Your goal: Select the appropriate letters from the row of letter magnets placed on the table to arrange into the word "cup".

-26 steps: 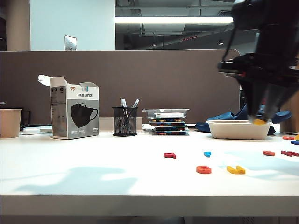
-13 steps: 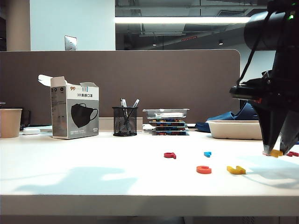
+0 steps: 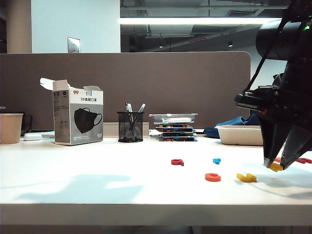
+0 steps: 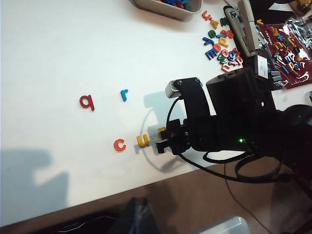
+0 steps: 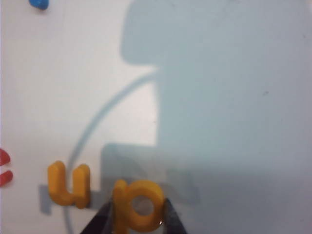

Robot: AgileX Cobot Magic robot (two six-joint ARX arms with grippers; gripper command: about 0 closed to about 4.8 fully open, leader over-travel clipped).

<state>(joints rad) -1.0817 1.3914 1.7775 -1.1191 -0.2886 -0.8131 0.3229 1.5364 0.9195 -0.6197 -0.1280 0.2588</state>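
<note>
White table [image 3: 97,190] first: my right gripper [image 3: 279,167] hangs low over its right end, fingers pinching the yellow "p" [image 5: 137,204] by its sides, just above the surface as far as I can judge. The slot I need lies immediately to the right of the yellow "u" [image 5: 69,184], which sits just beside the orange-red "c" [image 4: 119,145]; from my right wrist the "p" hangs close beside the "u" on the side away from the "c", stem nearest the "u", its long axis roughly parallel to the arms of the "u". Short drop, I judge, and maybe a small nudge toward the "u". My right arm is the one on the job; my left gripper is shut on nothing, its height I cannot tell. Farther back lie the dark red "q" [image 4: 87,102] and the blue "r" [image 4: 124,94], both unwanted. Writing: the mask box [image 3: 78,117] at the back left shows "99" and "3D" ahead of Chinese characters too small for me to read.
</note>
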